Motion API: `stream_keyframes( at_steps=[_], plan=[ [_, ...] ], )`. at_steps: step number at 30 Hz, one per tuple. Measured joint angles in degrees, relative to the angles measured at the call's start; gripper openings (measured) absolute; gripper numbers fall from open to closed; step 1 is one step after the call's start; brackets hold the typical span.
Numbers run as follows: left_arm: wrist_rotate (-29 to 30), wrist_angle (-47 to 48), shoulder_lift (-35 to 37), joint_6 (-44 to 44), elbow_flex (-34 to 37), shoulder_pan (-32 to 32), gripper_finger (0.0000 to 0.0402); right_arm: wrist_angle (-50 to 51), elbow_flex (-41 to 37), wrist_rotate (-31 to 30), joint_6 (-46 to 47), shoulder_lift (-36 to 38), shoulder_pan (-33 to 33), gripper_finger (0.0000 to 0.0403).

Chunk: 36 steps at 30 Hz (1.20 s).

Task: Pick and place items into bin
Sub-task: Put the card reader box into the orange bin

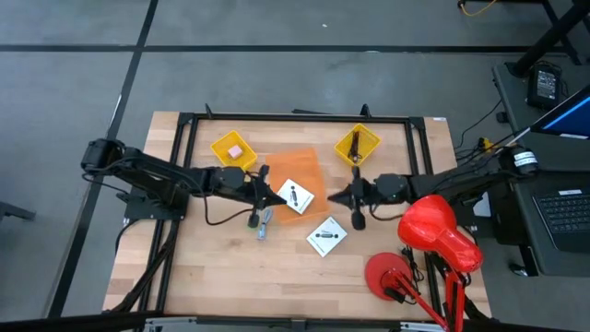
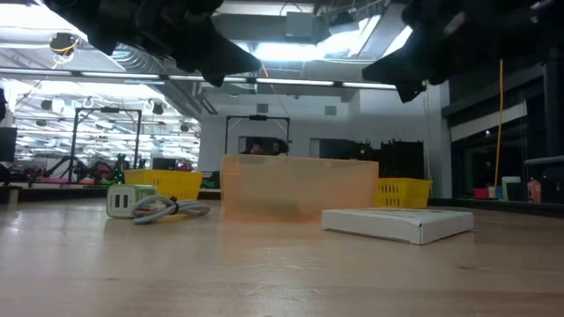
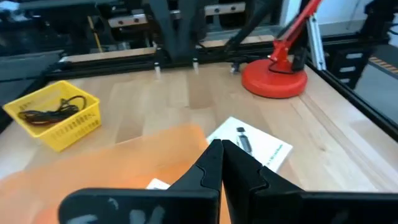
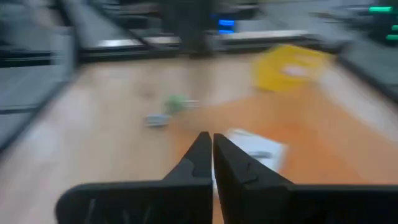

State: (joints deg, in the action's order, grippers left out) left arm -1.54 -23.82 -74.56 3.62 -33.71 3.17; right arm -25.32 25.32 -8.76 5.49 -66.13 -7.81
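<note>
Nearest you lies a white square card [image 2: 398, 222], flat on the worktop [image 1: 221, 267]. Behind it sits the orange bin [image 1: 297, 171], mid-worktop. Left end effector [image 1: 277, 195] and right end effector [image 1: 339, 196] hover pressed together, holding nothing. The blue-grey tool [image 1: 264, 221] points its long axis toward the front edge. You should spread fingers across its narrow width.

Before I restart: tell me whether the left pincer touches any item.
Apart: the low view shows the shut left pincer hanging above the wooden table.
</note>
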Motion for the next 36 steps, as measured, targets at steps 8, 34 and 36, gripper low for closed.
stream_keyframes(
  at_steps=[8,34,36],
  plan=[
    [0.0,0.0,-0.4,-0.2,0.0,1.6,0.0002,-3.8,-1.7,5.2,7.9,-4.1,-2.1,0.0000],
    [0.0,0.9,-0.4,0.1,0.0,6.9,0.0002,35.1,29.2,-5.7,29.1,-35.4,-14.6,0.0000],
    [0.0,1.1,-0.4,0.1,0.0,7.1,0.0002,37.6,30.8,-6.1,30.1,-37.0,-14.8,0.0000]
  ],
)
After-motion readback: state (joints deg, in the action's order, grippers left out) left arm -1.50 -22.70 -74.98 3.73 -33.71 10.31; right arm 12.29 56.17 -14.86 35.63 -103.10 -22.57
